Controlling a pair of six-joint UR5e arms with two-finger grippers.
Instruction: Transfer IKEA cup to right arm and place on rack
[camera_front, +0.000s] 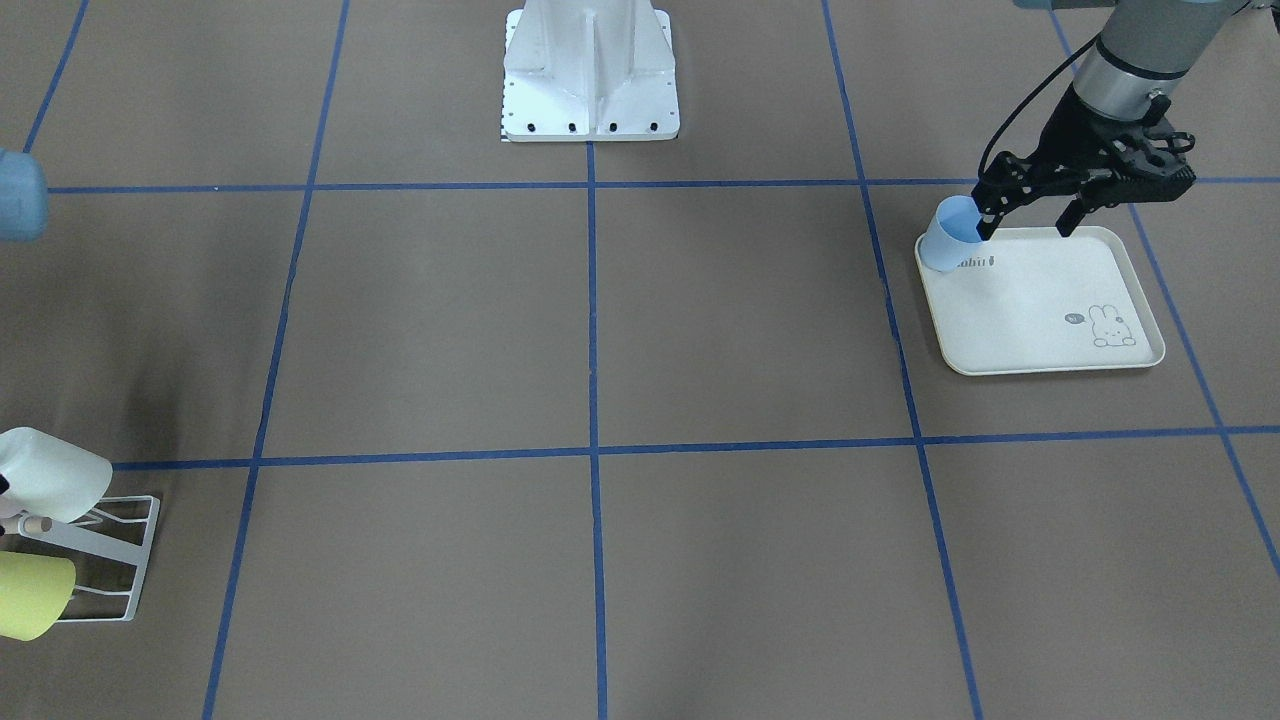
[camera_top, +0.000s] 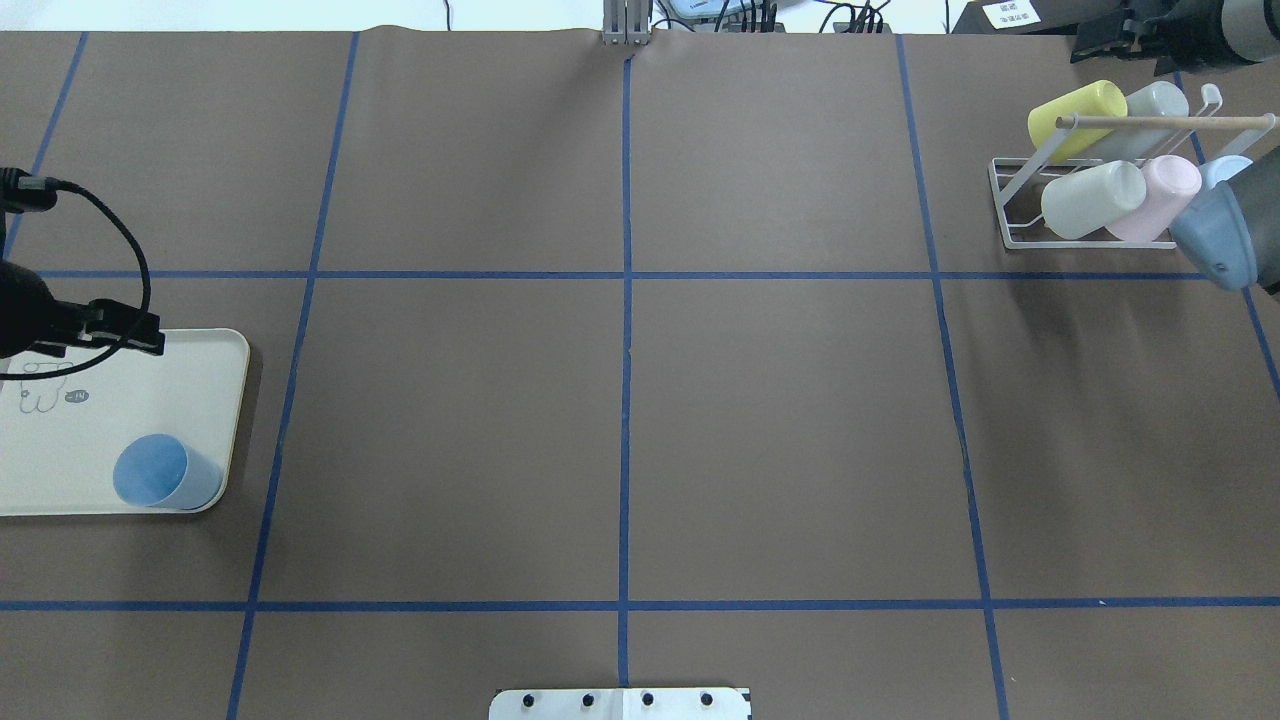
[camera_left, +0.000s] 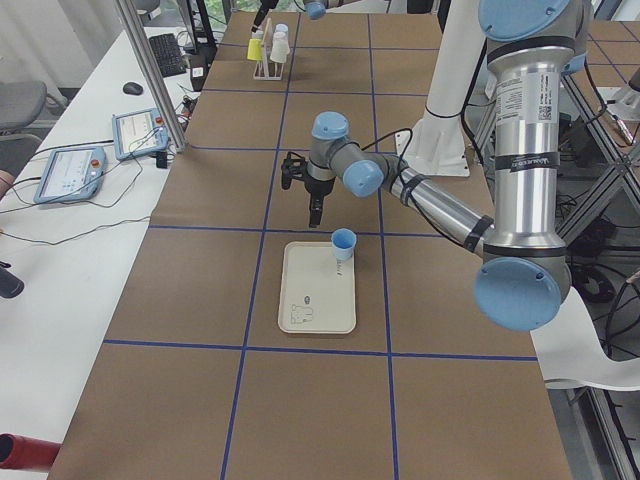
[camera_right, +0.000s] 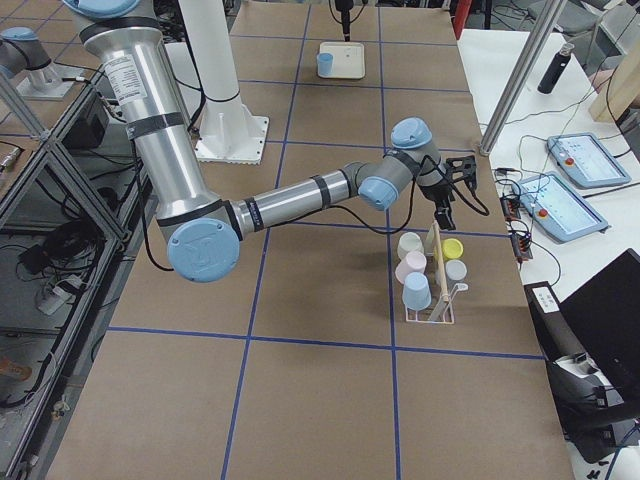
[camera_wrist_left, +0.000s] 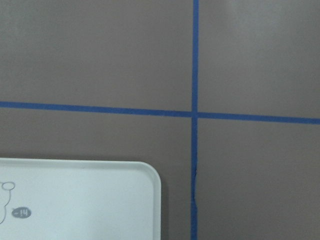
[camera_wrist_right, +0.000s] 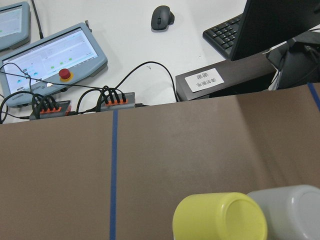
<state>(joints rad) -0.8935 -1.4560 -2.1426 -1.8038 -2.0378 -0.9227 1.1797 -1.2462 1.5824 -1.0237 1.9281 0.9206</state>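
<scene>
- Overhead exterior view: the light-blue plastic IKEA cup (camera_top: 165, 472) stands upright, mouth up, in the 5 o'clock corner of the cream rectangular rabbit-print tray (camera_top: 120, 400).
- My black two-finger left gripper (camera_front: 1027, 232) hovers over the tray's far edge, at about 11 o'clock from the cup in that view and apart from it. Its fingers are spread wide and hold nothing. In the front-facing view one fingertip only overlaps the cup's rim by line of sight.
- The tray lies at 9 o'clock on the brown paper-covered table (camera_top: 620, 420), which is marked with blue tape lines.
- The small white wire-frame rack (camera_top: 1010, 200) with its light wooden dowel (camera_top: 1165, 121) sits at 2 o'clock on the table, well apart from the cup.
- Slanted on its prongs are a yellow cup (camera_top: 1075, 115), a grey cup (camera_top: 1150, 115), a white cup (camera_top: 1090, 198) and a pink cup (camera_top: 1160, 195).
- My black right gripper (camera_right: 443, 222) hangs just beside the rack, at the table's far edge. Its fingers are spread wide.
</scene>
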